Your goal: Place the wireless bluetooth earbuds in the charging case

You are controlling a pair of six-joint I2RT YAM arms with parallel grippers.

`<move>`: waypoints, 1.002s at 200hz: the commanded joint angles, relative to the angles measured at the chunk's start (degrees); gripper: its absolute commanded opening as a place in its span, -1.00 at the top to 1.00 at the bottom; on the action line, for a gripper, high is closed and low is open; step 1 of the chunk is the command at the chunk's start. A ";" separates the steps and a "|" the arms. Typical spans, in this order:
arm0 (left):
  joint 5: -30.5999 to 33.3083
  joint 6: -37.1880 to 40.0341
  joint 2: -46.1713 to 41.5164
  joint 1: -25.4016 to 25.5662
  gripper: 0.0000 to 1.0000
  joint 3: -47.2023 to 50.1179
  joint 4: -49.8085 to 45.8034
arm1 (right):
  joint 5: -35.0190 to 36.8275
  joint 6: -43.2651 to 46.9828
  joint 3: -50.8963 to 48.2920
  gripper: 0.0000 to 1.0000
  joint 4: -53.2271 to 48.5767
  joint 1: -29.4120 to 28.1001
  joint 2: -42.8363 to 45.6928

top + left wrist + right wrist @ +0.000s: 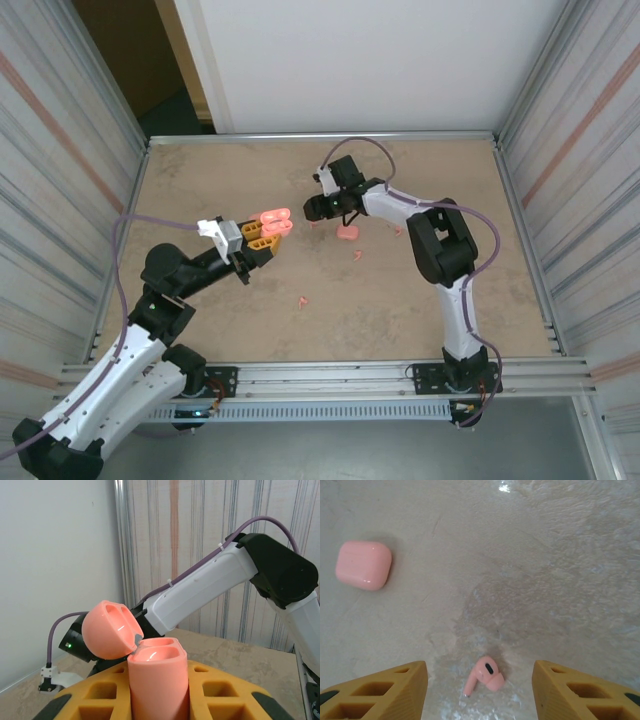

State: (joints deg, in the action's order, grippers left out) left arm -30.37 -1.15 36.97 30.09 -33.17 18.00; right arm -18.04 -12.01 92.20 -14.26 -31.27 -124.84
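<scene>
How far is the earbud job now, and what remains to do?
Done: the open case is held in the left gripper, lid back, both wells empty. In hand: the right gripper has its jaws open on either side of one earbud on the table. Remaining: grasping it, seating it, and the other loose earbuds.

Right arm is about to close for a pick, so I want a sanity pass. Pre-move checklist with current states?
1. Small salmon-pink plastic earbud lies between the right fingers: ok.
2. Right fingers apart, gap on both sides of the earbud, not yet touching it: ok.
3. Closed pink rounded plastic box sits well away from the pick spot: ok.
4. Open pink plastic charging case clamped upright in the left fingers, lid tipped back: ok.
5. Both case sockets look empty: ok.
6. Earbud's side matches a given socket: cannot tell.
</scene>
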 commanded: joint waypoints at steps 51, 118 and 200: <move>-0.31 2.18 0.65 0.24 1.00 0.32 1.27 | -2.43 -0.97 6.68 -0.02 -5.36 -1.47 -6.37; 0.40 2.42 -0.14 0.24 1.00 0.60 0.28 | -2.79 0.59 5.70 0.15 -6.88 -2.35 -6.37; 0.59 2.78 0.10 0.20 1.00 0.38 -0.07 | -0.14 2.25 0.29 0.26 -6.80 -2.66 -1.87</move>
State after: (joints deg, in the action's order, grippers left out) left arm -30.30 0.30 37.65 30.09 -32.95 17.76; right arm -19.22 -11.14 94.52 -18.09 -33.21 -129.14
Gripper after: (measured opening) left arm 0.227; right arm 0.382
